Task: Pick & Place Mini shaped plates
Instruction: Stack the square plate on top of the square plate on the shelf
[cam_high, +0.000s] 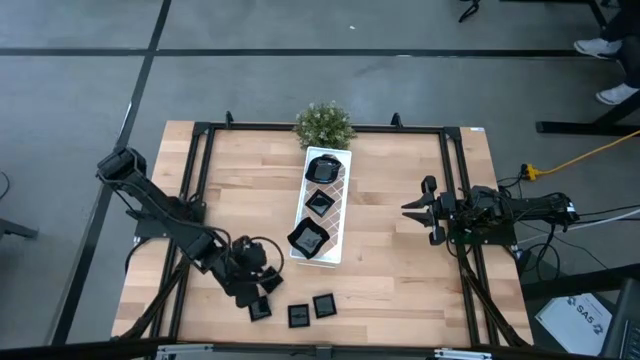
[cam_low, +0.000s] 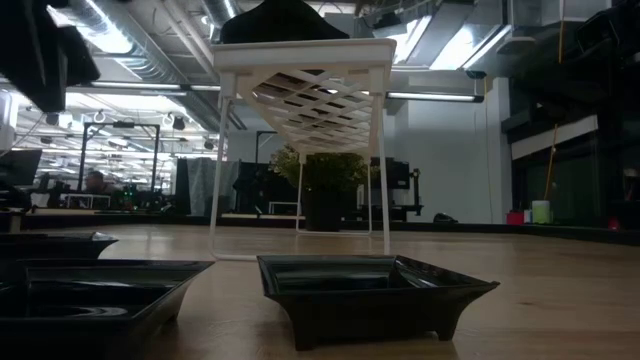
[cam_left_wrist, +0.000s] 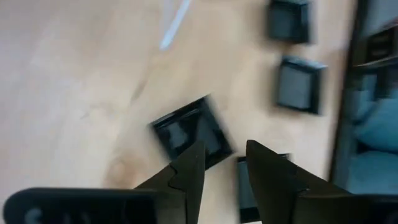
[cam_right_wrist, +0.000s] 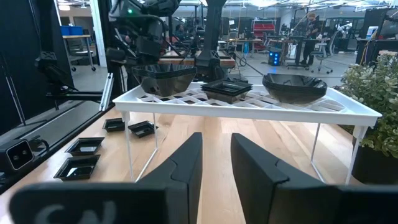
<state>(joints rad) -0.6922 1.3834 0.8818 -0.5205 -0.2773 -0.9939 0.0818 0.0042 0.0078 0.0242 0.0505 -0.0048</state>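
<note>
Several mini shaped plates, small and glossy black, lie on the wooden table near its front edge (cam_high: 298, 316) (cam_high: 324, 305) (cam_high: 259, 308). Three more rest on the white lattice tray (cam_high: 337, 225), which stands on thin legs at the table's middle. My left gripper (cam_high: 262, 282) hangs over the front-left group, pointing steeply down. It is open, with a square plate (cam_left_wrist: 191, 132) just beyond its fingertips (cam_left_wrist: 194, 163) and another plate (cam_left_wrist: 244, 186) partly hidden under one finger. My right gripper (cam_right_wrist: 216, 149) waits open and level at the table's right, facing the tray (cam_right_wrist: 249, 99).
A small green potted plant (cam_high: 323, 123) stands at the tray's far end. A black metal frame (cam_high: 200, 180) runs along the table's sides. In the low view, two plates (cam_low: 375, 290) (cam_low: 90, 300) lie close in front of the tray's legs (cam_low: 218, 170).
</note>
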